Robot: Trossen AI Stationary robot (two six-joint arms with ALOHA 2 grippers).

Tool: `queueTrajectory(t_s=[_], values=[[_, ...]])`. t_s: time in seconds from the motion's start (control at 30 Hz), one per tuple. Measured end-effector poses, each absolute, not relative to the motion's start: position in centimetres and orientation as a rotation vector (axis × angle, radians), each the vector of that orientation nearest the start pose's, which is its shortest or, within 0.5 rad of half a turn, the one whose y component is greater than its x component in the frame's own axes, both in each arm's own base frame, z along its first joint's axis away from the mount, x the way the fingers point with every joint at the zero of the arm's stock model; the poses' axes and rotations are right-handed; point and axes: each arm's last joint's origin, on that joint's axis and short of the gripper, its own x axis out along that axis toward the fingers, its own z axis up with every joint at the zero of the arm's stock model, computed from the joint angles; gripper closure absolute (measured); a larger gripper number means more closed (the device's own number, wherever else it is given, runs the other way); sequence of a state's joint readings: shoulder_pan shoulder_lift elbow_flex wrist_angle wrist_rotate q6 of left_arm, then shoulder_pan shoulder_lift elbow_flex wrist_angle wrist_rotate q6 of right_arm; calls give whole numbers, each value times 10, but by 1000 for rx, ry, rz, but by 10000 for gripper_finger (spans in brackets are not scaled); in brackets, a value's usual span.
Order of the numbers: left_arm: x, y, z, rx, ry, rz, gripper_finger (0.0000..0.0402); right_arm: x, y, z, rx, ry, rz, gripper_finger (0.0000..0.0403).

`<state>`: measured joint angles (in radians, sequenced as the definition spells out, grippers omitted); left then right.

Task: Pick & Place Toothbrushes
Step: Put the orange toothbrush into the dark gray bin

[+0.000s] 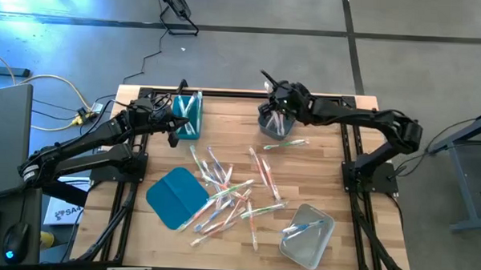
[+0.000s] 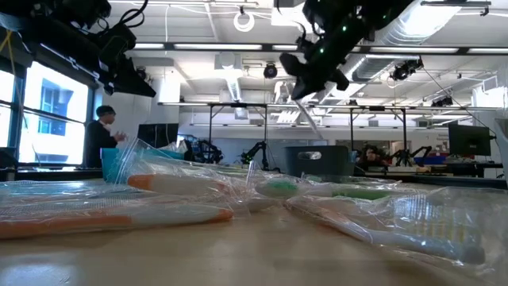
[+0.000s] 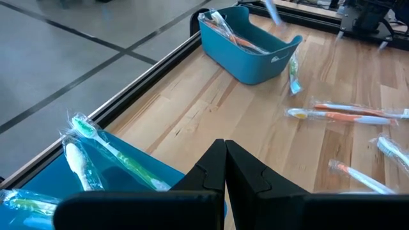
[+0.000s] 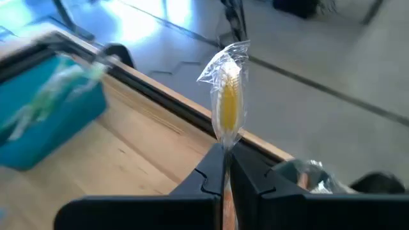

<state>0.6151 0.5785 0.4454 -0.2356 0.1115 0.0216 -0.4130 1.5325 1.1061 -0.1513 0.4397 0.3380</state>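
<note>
Right gripper (image 4: 225,156), at about 1 o'clock on the table (image 1: 328,154), is pinched tight on a wrapped toothbrush with a yellow head (image 4: 228,105); the brush stands up out of the fingertips, wrapper crumpled at its top. In the high view this gripper (image 1: 275,100) sits over the grey bin (image 1: 271,126) at the far edge, so the step in hand looks like the carry-and-drop half of one pick, with the brush not yet let go. Left gripper (image 3: 225,167), fingers pressed together with nothing between them, hovers over the teal bin (image 1: 189,117) at about 11 o'clock, which already holds green-headed brushes (image 3: 105,150). The loose pile of toothbrushes (image 1: 230,191) lies at table centre running toward 6 o'clock, beside the flat teal lid (image 1: 174,197) at 8 o'clock; a clear bin (image 1: 308,233) at 5 o'clock holds a blue one. One stray brush (image 1: 287,143) lies just beside the grey bin. Next move, as I judge it: lower the brush inside the grey bin's walls and open, then return to the pile. Many brushes remain, so the sorting is well short of done.
</note>
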Motion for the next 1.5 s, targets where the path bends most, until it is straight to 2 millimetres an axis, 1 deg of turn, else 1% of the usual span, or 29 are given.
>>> queueTrajectory(t_s=[0.23, 0.37, 0.67, 0.9, 1.13, 1.27, 1.5], values=[[116, 78, 240, -112, 354, 494, 400, 302, -177, 252, 378, 412, -1048, 399], [116, 78, 240, -112, 354, 494, 400, 301, -187, 242, 438, 403, -1092, 399], [116, 78, 240, -104, 357, 493, 400, 297, -184, 215, 544, 443, -1102, 399], [116, 78, 240, -104, 357, 492, 400, 291, -181, 201, 594, 436, -1134, 399], [116, 78, 240, -104, 357, 492, 400, 289, -179, 196, 610, 439, -1134, 396], [116, 78, 240, -104, 357, 493, 400, 289, -179, 196, 615, 436, -1134, 375], [116, 78, 240, -104, 357, 493, 400, 289, -179, 196, 617, 434, -1138, 320]])
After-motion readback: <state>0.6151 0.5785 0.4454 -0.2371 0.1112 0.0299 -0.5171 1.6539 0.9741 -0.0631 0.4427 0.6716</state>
